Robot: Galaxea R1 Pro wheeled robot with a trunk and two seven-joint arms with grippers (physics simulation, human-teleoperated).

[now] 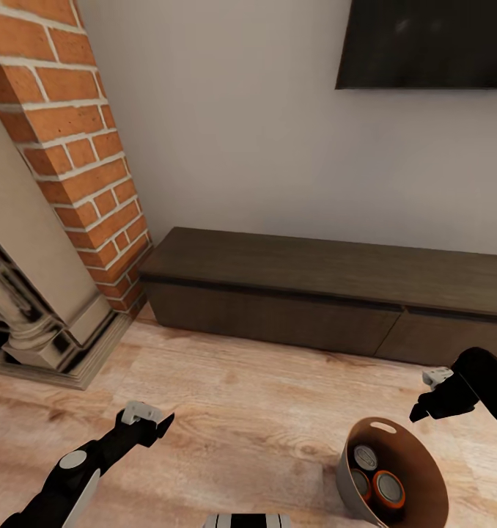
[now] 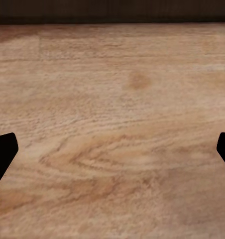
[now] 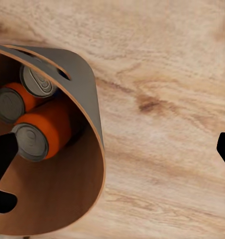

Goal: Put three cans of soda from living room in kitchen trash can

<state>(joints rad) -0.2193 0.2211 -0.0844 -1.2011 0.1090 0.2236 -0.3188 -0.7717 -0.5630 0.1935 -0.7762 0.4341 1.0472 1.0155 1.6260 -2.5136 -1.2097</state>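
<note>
The trash can [image 1: 423, 463], copper-brown inside and pale grey outside, stands on the wood floor at the lower right of the head view. Three soda cans lie inside it: a silver-topped one [image 1: 366, 458], a bright orange one [image 1: 389, 490] and a darker one [image 1: 359, 484]. The right wrist view looks down into the bin [image 3: 87, 94] at the cans [image 3: 42, 133]. My right gripper [image 1: 426, 400] hovers open just above the bin's far rim; its fingers straddle the bin wall [image 3: 112, 149]. My left gripper [image 1: 149, 419] hangs open over bare floor [image 2: 112, 149].
A red-brick fireplace [image 1: 72, 147] with a stone surround rises at the left. A long dark low cabinet [image 1: 314, 293] runs along the wall under a TV [image 1: 424, 44]. Light wood floor [image 1: 263, 411] lies between me and the cabinet.
</note>
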